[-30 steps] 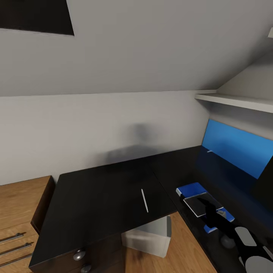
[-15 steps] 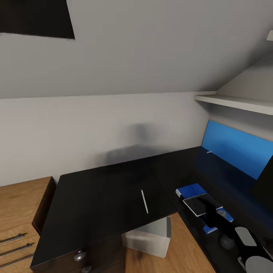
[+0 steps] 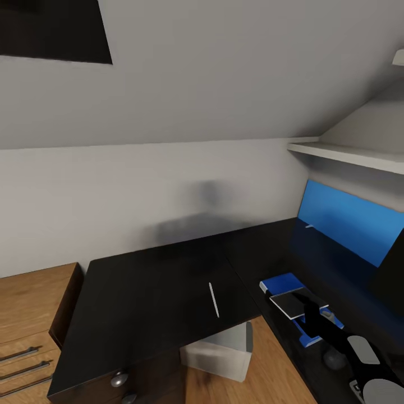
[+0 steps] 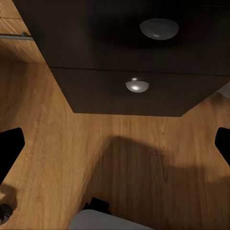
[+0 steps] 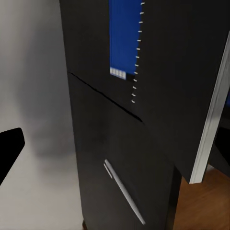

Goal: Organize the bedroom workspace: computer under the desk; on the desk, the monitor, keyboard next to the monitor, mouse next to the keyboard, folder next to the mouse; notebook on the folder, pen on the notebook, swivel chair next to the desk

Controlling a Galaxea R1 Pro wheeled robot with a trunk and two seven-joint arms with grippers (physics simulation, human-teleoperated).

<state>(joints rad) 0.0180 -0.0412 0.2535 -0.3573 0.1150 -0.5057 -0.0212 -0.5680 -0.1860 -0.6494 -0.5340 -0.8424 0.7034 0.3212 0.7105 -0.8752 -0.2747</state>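
The black desk (image 3: 151,292) fills the middle of the head view. The thin white pen (image 3: 213,299) lies on it near the front edge, and shows again as pen (image 5: 123,191). On the desk's right wing the blue folder (image 3: 279,281) lies flat with the small notebook (image 3: 292,303) on top. My right gripper (image 3: 308,307) hovers open at the notebook's near edge (image 5: 208,124). A small dark mouse (image 3: 335,359) sits beside my right arm. The pale computer (image 3: 221,352) stands under the desk. My left gripper (image 4: 115,143) is open above the floor, facing the drawers.
A wooden drawer chest (image 3: 28,314) stands left of the desk. A blue wall panel (image 3: 353,219) and a white shelf (image 3: 348,152) line the right wall. A dark slab, apparently the monitor (image 3: 391,269), stands at the right edge. Round drawer knobs (image 4: 137,86) face the left wrist.
The head view has drifted slightly, so everything sits a little differently in the picture. The pen, folder, notebook and both grippers keep their places relative to each other.
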